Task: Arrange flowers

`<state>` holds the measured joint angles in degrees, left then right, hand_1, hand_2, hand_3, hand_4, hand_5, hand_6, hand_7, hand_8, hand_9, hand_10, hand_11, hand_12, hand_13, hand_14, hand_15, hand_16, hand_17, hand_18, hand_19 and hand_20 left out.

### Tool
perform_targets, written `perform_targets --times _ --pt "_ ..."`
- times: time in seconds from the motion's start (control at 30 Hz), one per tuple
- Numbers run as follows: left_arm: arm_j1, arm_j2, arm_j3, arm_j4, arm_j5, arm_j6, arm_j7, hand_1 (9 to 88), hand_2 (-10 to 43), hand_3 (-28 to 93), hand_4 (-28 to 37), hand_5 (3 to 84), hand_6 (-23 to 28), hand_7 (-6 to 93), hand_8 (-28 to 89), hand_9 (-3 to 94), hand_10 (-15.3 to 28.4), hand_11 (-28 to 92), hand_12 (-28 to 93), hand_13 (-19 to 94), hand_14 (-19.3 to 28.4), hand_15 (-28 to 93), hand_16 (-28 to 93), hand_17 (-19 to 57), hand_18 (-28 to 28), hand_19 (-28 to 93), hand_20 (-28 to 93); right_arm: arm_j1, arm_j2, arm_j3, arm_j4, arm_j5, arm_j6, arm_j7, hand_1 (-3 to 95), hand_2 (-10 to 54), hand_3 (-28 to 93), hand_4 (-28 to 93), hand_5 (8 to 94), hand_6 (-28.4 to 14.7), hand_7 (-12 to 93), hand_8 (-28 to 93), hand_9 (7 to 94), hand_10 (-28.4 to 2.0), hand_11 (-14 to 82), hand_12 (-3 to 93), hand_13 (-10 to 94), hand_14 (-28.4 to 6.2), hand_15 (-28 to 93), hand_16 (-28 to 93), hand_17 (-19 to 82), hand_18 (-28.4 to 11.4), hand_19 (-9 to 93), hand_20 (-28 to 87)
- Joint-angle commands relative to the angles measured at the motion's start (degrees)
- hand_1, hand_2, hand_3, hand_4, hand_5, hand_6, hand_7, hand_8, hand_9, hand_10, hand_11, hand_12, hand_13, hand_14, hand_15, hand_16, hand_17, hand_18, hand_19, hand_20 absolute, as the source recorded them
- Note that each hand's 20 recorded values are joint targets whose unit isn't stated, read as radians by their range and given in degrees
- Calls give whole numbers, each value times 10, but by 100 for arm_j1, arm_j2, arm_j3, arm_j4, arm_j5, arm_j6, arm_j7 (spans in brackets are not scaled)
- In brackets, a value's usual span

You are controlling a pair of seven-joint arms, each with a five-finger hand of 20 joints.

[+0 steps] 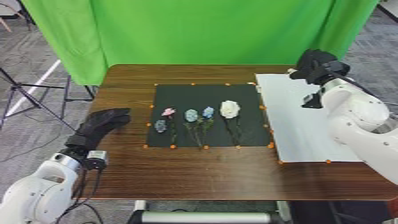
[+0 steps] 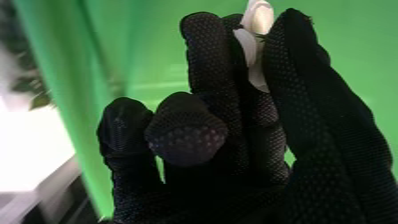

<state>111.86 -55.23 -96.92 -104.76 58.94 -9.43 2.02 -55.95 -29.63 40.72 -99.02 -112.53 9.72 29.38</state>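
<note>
We are likely placing, narrowly pinching a white-petalled flower in our black fabric-gloved right hand. Next, we are needing gentle lowering.

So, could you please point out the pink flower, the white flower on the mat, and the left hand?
Pink flower point(image 1: 169, 111): head view, on its bloom.
White flower point(image 1: 230, 109): head view, on its bloom.
Left hand point(image 1: 101, 122): head view, on its black glove.

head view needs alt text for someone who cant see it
Pink, blue and white flowers lie on a black mat on a brown table. The robot's black-gloved right hand is by the far end of a white sheet; its left hand is left of the mat, and a green curtain hangs behind.
</note>
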Motion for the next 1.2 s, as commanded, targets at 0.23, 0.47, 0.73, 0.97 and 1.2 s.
perform_targets --times 0.23,0.47,0.73,0.97,1.2 --pt "-263 36 177 74 -7 -100 -42 268 -10 626 -175 446 55 144 -59 434 142 214 140 320 185 191 16 -11 150 101 144 -36 -578 -1179 -312 79 -259 -367 629 -51 504 -182 782 15 169 40 846 -109 74 270 817 -57 690 343 419 -233 893 629" --pt "-117 5 88 39 -9 -114 -81 268 -9 626 -176 446 54 146 -60 435 142 214 139 319 185 191 17 -10 150 100 144 -174 -668 -1082 -270 94 -274 -274 628 -51 504 -180 784 14 168 43 846 -109 75 268 818 -57 688 344 419 -233 894 627" --pt "-90 19 70 37 -10 -140 -116 267 -11 628 -175 446 55 145 -60 434 142 214 140 319 185 191 17 -10 150 101 144 -316 -669 -1057 -296 99 -487 -285 621 -53 511 -171 785 14 166 43 844 -109 76 268 816 -60 686 346 417 -238 895 627" --pt "-123 25 84 55 -3 -154 -89 268 -12 629 -175 446 54 145 -60 434 142 213 140 319 185 191 17 -10 150 101 144 -327 -648 -963 -349 214 -762 -328 606 -52 520 -149 770 10 167 44 817 -114 73 265 803 -64 686 350 408 -240 891 627" --pt "-144 31 101 60 15 -144 -39 269 -21 630 -173 444 54 145 -60 433 142 214 140 318 185 190 17 -10 150 100 144 -290 -620 -789 -397 421 -1024 -389 504 -95 595 -142 680 -16 140 22 705 -128 107 180 768 -76 681 346 374 -244 864 641"
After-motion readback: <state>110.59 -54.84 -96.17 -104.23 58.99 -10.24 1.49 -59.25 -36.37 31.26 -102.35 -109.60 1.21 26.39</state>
